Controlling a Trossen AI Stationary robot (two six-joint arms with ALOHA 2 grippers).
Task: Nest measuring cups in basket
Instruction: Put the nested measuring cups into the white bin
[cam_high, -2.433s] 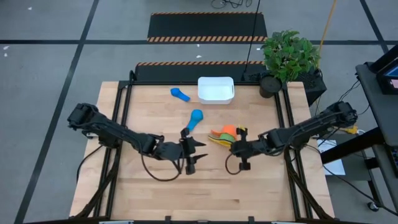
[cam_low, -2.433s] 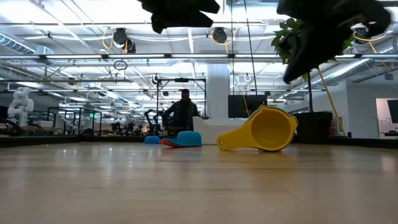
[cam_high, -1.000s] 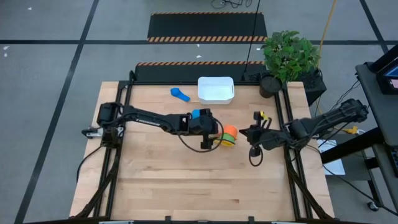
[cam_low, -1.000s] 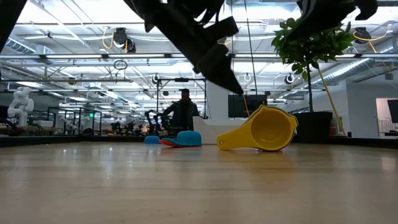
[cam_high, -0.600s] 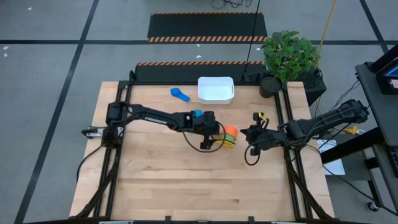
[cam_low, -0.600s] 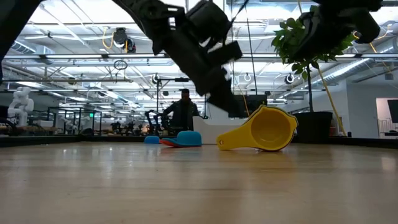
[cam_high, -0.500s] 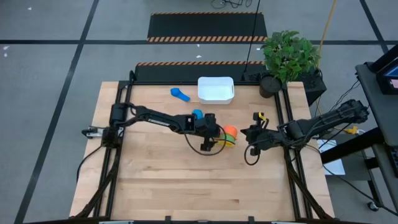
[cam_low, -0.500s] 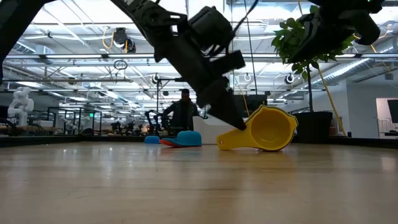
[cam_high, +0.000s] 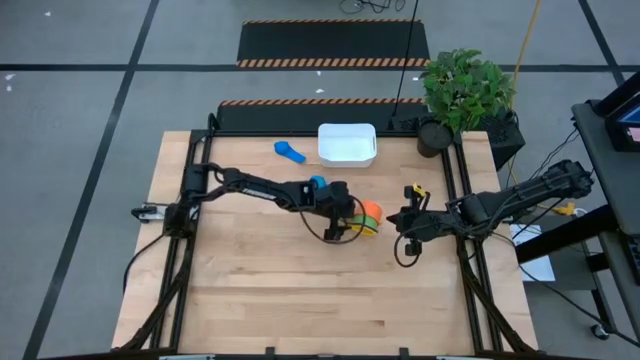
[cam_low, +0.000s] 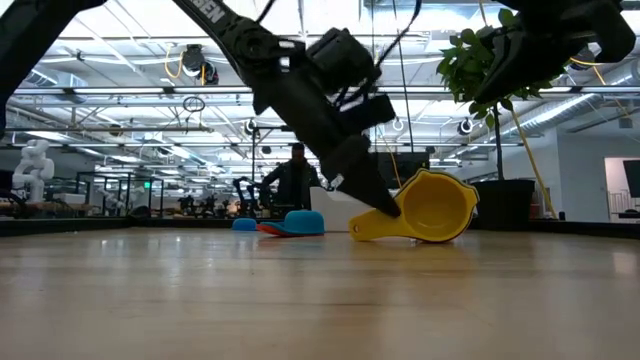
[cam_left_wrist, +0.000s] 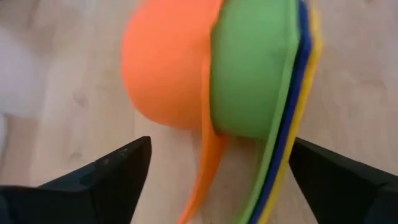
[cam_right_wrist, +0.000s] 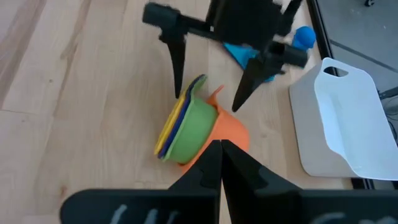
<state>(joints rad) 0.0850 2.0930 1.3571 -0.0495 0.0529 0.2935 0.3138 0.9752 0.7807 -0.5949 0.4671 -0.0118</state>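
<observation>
A nested stack of measuring cups (cam_high: 365, 216) lies on its side mid-table, orange cup (cam_left_wrist: 168, 62) outermost, then green (cam_left_wrist: 249, 68), blue and yellow (cam_low: 425, 208); their handles point toward the table's left. My left gripper (cam_left_wrist: 221, 183) is open and low at the stack's left; its fingers (cam_right_wrist: 177, 68) stand on either side of the handles, and no touch shows. My right gripper (cam_right_wrist: 219, 155) is shut and hovers right of the stack (cam_right_wrist: 186, 127). A light blue cup (cam_high: 317, 183) and a dark blue cup (cam_high: 290, 152) lie apart. The white basket (cam_high: 347, 143) sits at the far edge.
A potted plant (cam_high: 462, 92) stands at the table's far right corner, right of the basket. The left arm (cam_high: 260, 188) stretches across the table's middle over the light blue cup. Bare wood lies along the near half (cam_high: 320, 300). A person (cam_low: 295, 180) stands in the room behind.
My left gripper has dropped toward the table and edged right, so its open fingers now stand around the stack's handles. The cups have not moved. My right gripper has risen a little and drawn back from the stack, still right of it.
</observation>
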